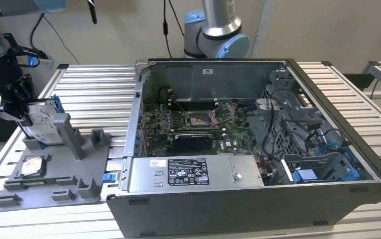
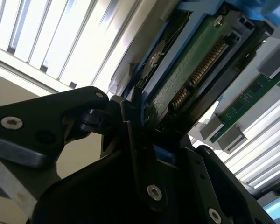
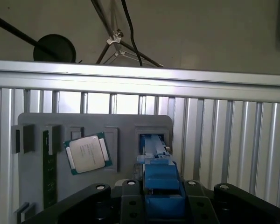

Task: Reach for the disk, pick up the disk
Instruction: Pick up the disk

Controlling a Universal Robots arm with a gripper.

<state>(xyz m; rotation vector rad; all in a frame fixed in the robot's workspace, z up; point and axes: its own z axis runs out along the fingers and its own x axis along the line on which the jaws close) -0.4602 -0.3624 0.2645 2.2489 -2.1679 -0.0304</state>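
The disk [image 1: 42, 121], a silver-grey rectangular hard drive with a white label and blue plastic rails, stands on edge, slightly tilted. It is at the far end of a grey moulded plastic fixture tray [image 1: 64, 186], at the exterior view's left. The black gripper [image 1: 23, 113] has it in a narrow hold. In the first wrist view the black fingers [image 3: 132, 189] sit against both sides of the disk's blue end [image 3: 161, 179]. The far end of the disk reaches a rectangular slot in the tray (whether it is clear of that slot, I cannot tell). In the second wrist view the disk [image 2: 191, 70] shows its green circuit-board face and connector row, with a finger [image 2: 130, 135] against its edge.

The tray also holds a square green-edged processor chip with a silver lid [image 3: 88, 153] in a shallow recess. A narrow green memory stick [image 3: 49, 172] lies in a groove beside it.

The tray rests on a table of aluminium slats [image 1: 97, 84], and its edge is just beside the wall of a large dark grey open computer case [image 1: 243, 209]. Inside the case are a green motherboard [image 1: 190, 124], a silver power supply box [image 1: 197, 172] and blue cables [image 1: 329, 144] by the drive cage. Bare slats run behind the tray to the table's far rail.
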